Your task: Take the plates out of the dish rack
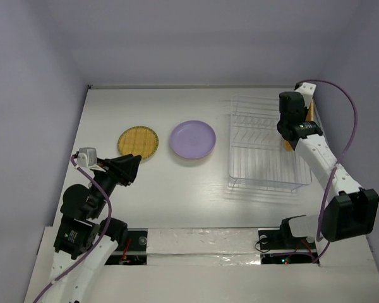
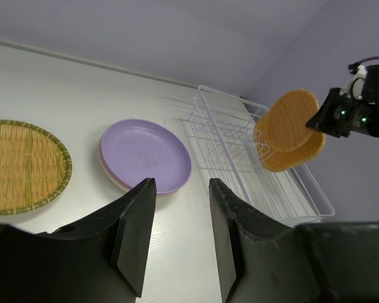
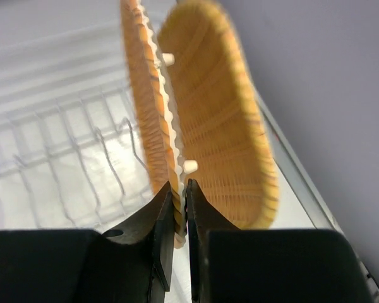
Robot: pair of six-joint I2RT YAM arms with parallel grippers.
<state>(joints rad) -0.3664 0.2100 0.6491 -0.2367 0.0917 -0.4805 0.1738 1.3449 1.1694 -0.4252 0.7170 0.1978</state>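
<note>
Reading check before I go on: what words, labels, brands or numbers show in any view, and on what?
No legible text in any view.
Purple plate: a faint raised mark at its centre, too faint to read.
Yellow woven plate, orange woven plates, dish rack: no lettering visible.

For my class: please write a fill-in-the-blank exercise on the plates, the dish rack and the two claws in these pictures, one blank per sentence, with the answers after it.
1. The woven plate pinched at its rim by the right claw is coloured ___.
2. The left claw is open and holds ___.
3. On the table, the purple plate lies between the yellow plate and the ___.

Missing words: orange; nothing; dish rack.
</note>
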